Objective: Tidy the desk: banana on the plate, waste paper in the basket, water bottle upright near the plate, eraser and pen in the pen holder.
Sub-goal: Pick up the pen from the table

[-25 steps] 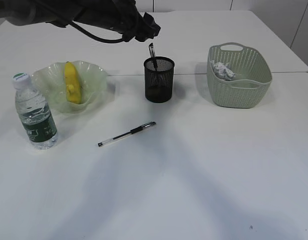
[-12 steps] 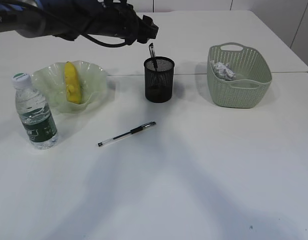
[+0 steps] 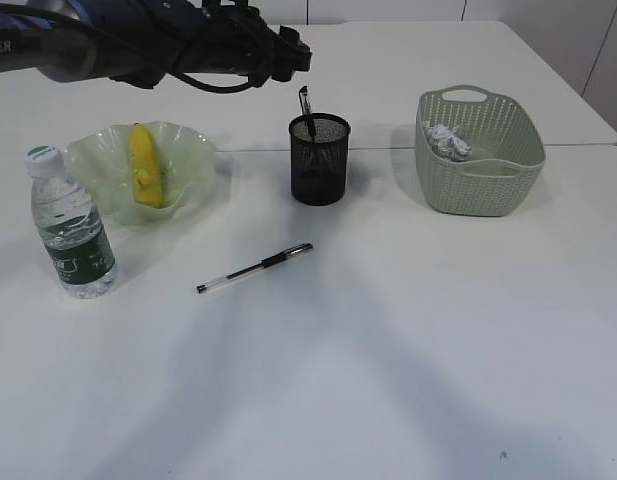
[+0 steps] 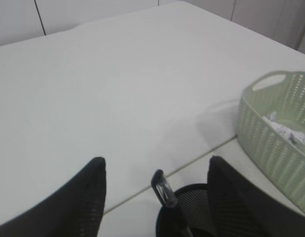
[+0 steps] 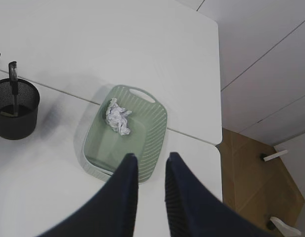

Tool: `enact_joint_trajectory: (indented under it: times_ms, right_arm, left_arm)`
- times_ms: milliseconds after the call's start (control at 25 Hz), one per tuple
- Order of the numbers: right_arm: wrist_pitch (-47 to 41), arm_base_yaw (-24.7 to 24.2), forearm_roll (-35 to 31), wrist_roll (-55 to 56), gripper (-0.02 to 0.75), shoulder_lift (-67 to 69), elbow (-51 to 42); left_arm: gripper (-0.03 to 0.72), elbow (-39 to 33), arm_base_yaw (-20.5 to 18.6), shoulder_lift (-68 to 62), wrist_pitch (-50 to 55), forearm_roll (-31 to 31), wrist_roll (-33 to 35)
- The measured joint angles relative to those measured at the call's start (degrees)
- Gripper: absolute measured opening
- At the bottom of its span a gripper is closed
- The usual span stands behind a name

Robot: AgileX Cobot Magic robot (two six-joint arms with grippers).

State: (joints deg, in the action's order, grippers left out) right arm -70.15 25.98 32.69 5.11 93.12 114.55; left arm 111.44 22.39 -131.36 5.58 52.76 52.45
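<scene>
My left gripper (image 3: 298, 55) is open and empty, up above and to the left of the black mesh pen holder (image 3: 319, 165); in the left wrist view its jaws (image 4: 156, 160) frame the holder (image 4: 199, 207). One pen (image 3: 304, 108) stands in the holder. A second pen (image 3: 254, 269) lies on the table in front. The banana (image 3: 144, 165) lies on the green plate (image 3: 193, 160). The water bottle (image 3: 71, 225) stands upright left of the plate. The waste paper (image 3: 449, 140) lies in the basket (image 3: 481, 185). My right gripper (image 5: 151, 158) is slightly open and empty, high above the basket (image 5: 157, 133). I see no eraser.
A seam between two tabletops (image 3: 388, 149) runs behind the holder and basket. The table's right edge and the wooden floor (image 5: 246, 173) show in the right wrist view.
My left arm has drawn back to the left and a little down, away from the pen holder. The pen stays standing in the holder. Nothing else moved.
</scene>
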Motion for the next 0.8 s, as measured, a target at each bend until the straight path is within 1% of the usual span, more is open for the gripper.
enact_joint_trajectory:
  times_ms: [160,320,440,560,640,800]
  right_arm:
    - [0.2,0.0,0.0,0.0,0.148,0.0,0.0]
    - [0.4,0.0,0.0,0.0,0.147,0.0,0.0]
    - [0.4,0.0,0.1,0.0,0.147,0.0,0.0]
    - [0.4,0.0,0.1,0.0,0.147,0.0,0.0]
    - [0.4,0.0,-0.1,0.0,0.147,0.0,0.0]
    - [0.5,0.0,-0.3,0.0,0.148,0.0,0.0]
  left_arm:
    - [0.454,0.0,0.0,0.1,7.0,-1.2,0.0]
    - [0.454,0.0,0.0,2.6,15.5,-6.6,0.0]
    - [0.454,0.0,-1.3,5.7,21.5,-8.4,0.0]
    - [0.454,0.1,-3.5,7.7,30.6,-9.1,0.0]
    - [0.454,0.1,-4.7,7.9,39.0,-10.2,0.0]
    - [0.454,0.1,-5.2,7.9,52.6,-18.2,-0.4]
